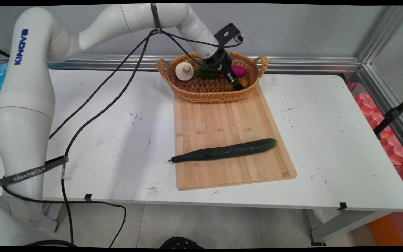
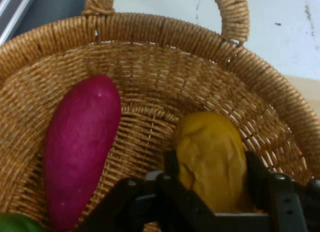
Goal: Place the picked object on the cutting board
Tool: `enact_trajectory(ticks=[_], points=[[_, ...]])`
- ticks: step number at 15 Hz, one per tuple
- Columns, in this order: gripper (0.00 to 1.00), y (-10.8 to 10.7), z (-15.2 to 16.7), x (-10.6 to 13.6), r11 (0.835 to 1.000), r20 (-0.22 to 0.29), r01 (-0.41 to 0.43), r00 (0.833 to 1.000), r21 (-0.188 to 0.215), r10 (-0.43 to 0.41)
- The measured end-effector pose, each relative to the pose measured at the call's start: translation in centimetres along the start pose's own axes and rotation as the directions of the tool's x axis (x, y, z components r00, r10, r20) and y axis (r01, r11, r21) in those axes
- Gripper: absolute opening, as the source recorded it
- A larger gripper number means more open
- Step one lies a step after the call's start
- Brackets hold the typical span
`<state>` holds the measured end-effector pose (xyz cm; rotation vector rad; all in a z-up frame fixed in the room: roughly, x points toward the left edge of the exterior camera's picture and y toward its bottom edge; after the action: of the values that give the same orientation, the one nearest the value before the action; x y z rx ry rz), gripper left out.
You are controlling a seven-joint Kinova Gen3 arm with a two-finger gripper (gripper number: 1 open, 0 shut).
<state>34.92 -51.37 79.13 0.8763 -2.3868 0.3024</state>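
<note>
My gripper [image 1: 237, 86] reaches down into a wicker basket [image 1: 206, 95] at the far end of a wooden cutting board [image 1: 222, 119]. In the hand view its two black fingers [image 2: 171, 168] press against both sides of a lumpy yellow vegetable [image 2: 210, 147], which lies on the basket [image 2: 150, 26] floor; the gripper [image 2: 213, 178] is shut on it. A magenta, sweet-potato-shaped vegetable [image 2: 82, 147] lies just to its left, apart from the fingers. In the main view the yellow vegetable [image 1: 244, 83] shows beside the fingertips, with the magenta one [image 1: 240, 71] behind.
The basket also holds a green vegetable [image 1: 206, 73] and a white mushroom-like piece [image 1: 184, 71]. A long dark cucumber [image 1: 224, 151] lies across the near half of the board. Black cables hang from the arm over the table's left side.
</note>
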Motion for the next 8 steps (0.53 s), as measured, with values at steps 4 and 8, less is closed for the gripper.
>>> enact_trajectory(ticks=[4, 8], points=[[0.0, -0.1, 0.2, 0.2, 1.0, 0.001, -0.003, 1.0, -0.01, 0.003], [0.0, 0.0, -0.5, 1.3, 1.0, -0.004, -0.024, 1.0, 0.004, 0.024]])
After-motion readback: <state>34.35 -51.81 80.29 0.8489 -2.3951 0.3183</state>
